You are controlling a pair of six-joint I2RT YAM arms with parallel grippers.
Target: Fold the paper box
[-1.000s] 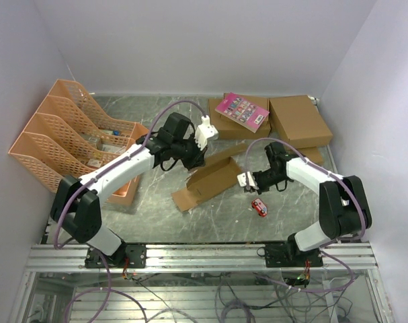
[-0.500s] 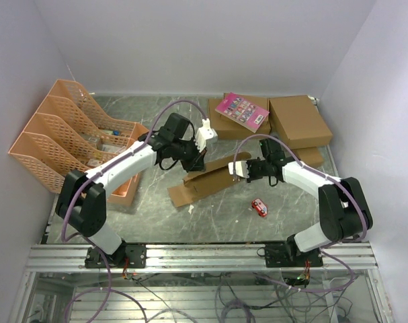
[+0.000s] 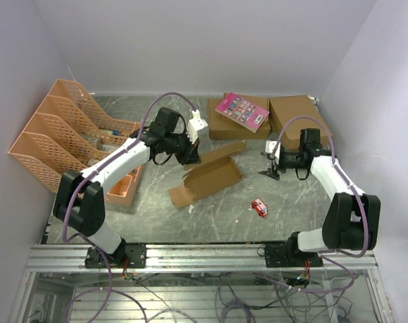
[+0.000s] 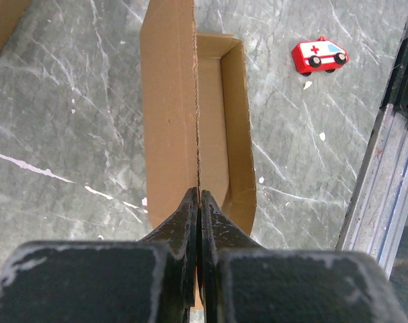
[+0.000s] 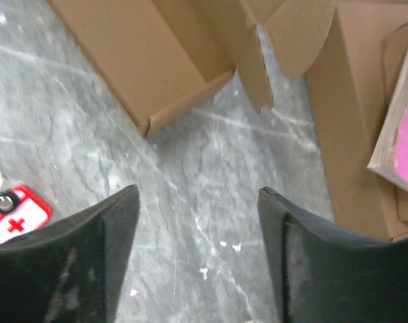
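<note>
Read as a robotics lab test cell, not a home or shop. A left arm (image 3: 116, 165) and right arm (image 3: 331, 176) were bolted to an alu. extrusion rail (image 3: 204, 256) at the near edge of the table (image 3: 217, 219), w/ loose cables (image 3: 244, 296) hanging below. Plain pale walls (image 3: 190, 47) boxed it in. Props were a mixed lot: orange file racks (image 3: 62, 131), brown boxes (image 3: 299, 120), the paper box (image 3: 214, 176), a toy ambulance (image 3: 259, 207). Tabletop was prob. marble-look film; unclear.

paper box (image 3: 207, 176): mid-table (image 3: 156, 215), between the two arms
left gripper (image 4: 199, 202): at the box's far left side, jaws on its upright wall
right gripper (image 5: 197, 195): right of the box, apart from it
toy ambulance (image 3: 259, 207): nearer than the box, to its right
wide boxes (image 3: 301, 120): behind the paper box
booklet (image 3: 242, 111): on the left wide box
file trays (image 3: 69, 138): far left
</note>
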